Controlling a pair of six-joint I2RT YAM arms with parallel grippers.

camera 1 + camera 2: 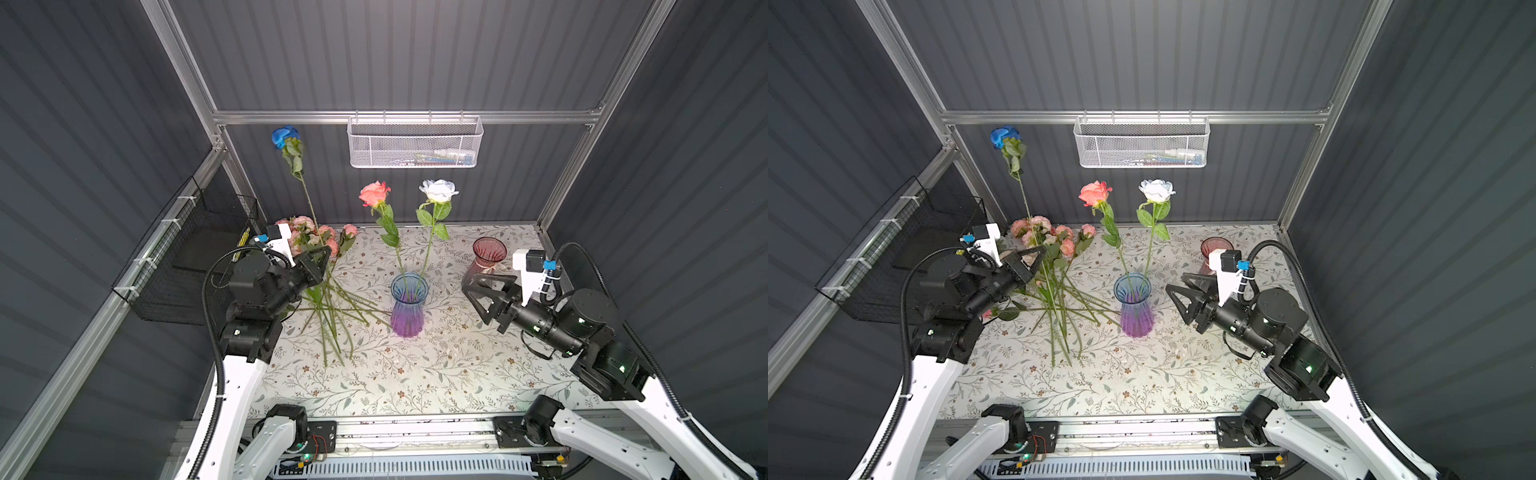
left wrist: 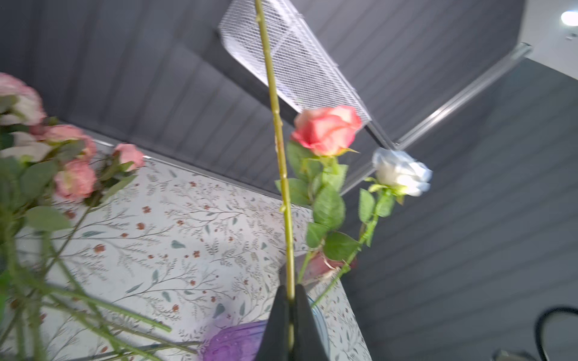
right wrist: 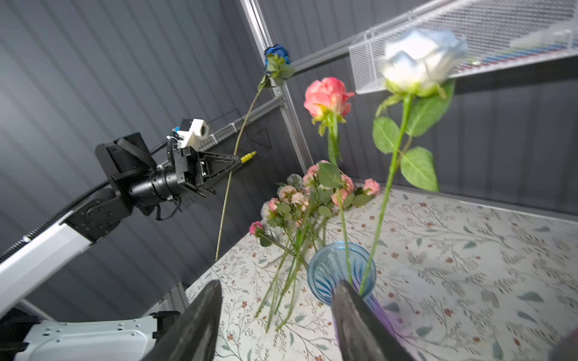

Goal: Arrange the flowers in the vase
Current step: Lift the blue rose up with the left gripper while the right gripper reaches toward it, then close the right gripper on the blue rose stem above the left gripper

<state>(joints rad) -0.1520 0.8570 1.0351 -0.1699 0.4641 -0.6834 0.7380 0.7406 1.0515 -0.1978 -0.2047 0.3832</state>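
**Flowers [image 1: 327, 231] part loose, part in the vase [image 1: 408, 305]**

In both top views: upright in the blue-to-purple vase, at the middle of the floral surface [image 1: 415, 374], a coral rose [image 1: 374, 193] and a white rose [image 1: 438, 190], stems leaning slightly apart. At 9 to 10 o'clock from the vase, lying flat, a heap of pink sprays [image 1: 1040, 226], stems crossed and fanning toward 8 o'clock. Raised over that heap, a blue rose [image 1: 285, 136], bloom high at 11 o'clock against the back wall, stem pinched about midway by the left jaws, closed tight on it. At 3 o'clock from the vase, near it but apart, the right jaws, spread fairly wide and holding nothing. At 2 o'clock, partly behind them, a dark red vase [image 1: 489, 249]. At 12 o'clock on the back wall, a white mesh basket [image 1: 415, 143].

In the left wrist view: left jaws clamped on the green stem, with the stem running straight out beyond them. Past it, the coral and white roses. Close by the jaws, the purple foot of the vase. Off to one side, the pink sprays, blurred.

In the right wrist view: two dark jaw tips well apart, nothing between. Just beyond one tip, the blue rim of the vase; touching or not, cannot tell. Across the surface, the left arm [image 3: 134, 184] with the blue rose, a length of bare stem hanging free below the grip.
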